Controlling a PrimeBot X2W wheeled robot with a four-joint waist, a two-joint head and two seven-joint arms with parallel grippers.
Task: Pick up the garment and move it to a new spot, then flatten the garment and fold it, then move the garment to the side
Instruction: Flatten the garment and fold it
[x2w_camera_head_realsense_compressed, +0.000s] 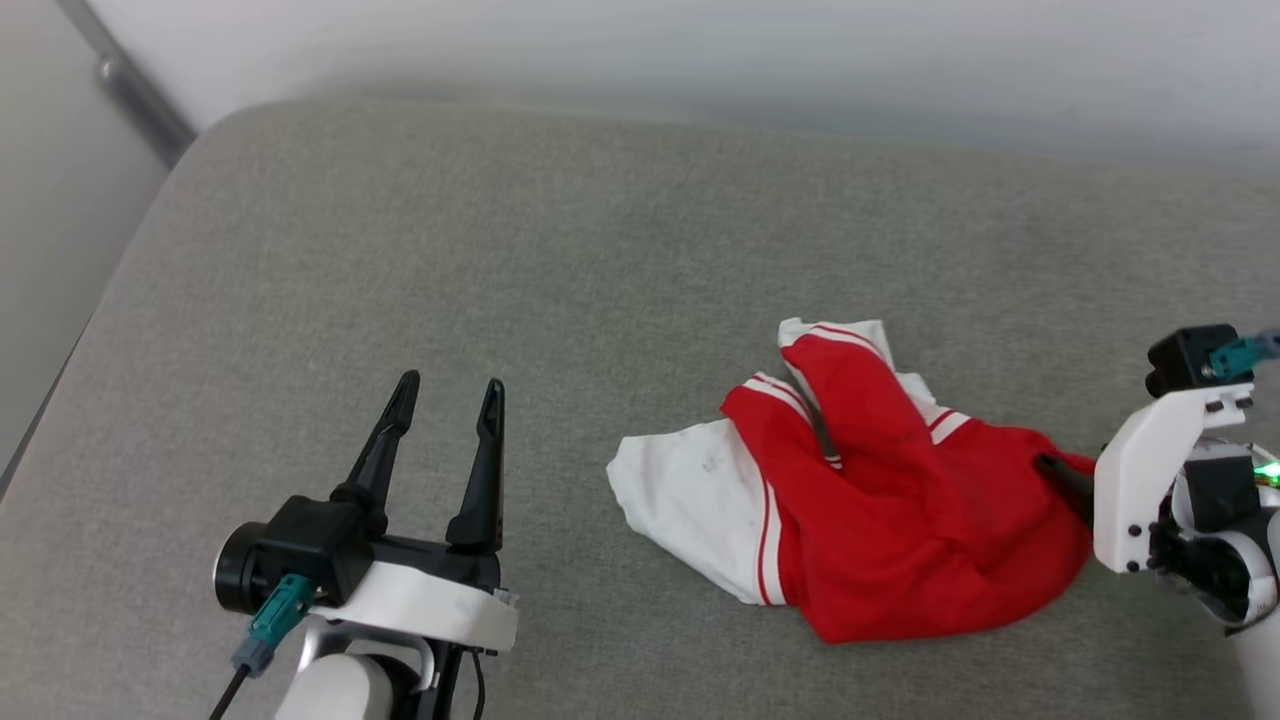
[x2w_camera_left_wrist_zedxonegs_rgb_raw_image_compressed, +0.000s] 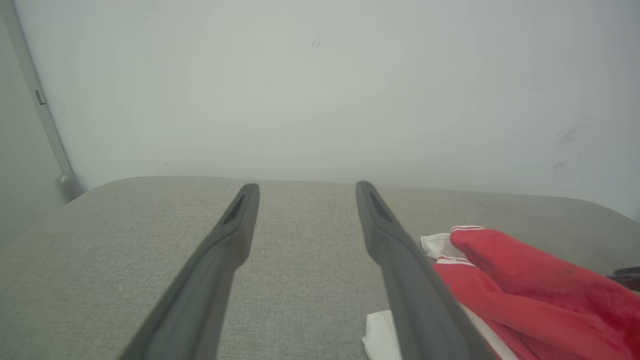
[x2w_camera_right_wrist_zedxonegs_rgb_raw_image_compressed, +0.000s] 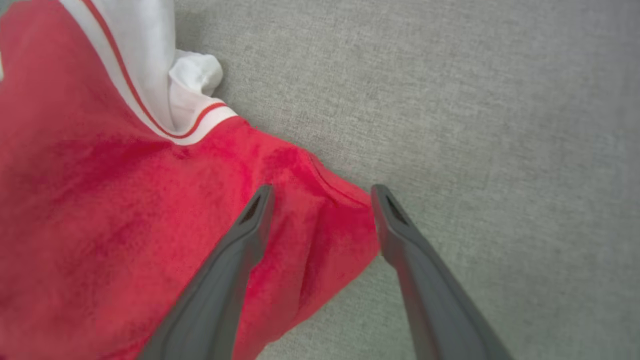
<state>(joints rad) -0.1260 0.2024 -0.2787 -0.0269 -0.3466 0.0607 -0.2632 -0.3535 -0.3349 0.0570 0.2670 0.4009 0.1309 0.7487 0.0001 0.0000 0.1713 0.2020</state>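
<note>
Garment lies crumpled on the grey cushion. Its red corner pokes up between the spread fingers of your right claw, nothing pinched yet. Your left claw stands open and empty, with the heap off to its right and apart from it. Expect thin, limp, light cloth that sags and trails rather than holding shape. Close on that hemmed red corner between the right fingers, not on the loose white sleeve well beyond the tips.
</note>
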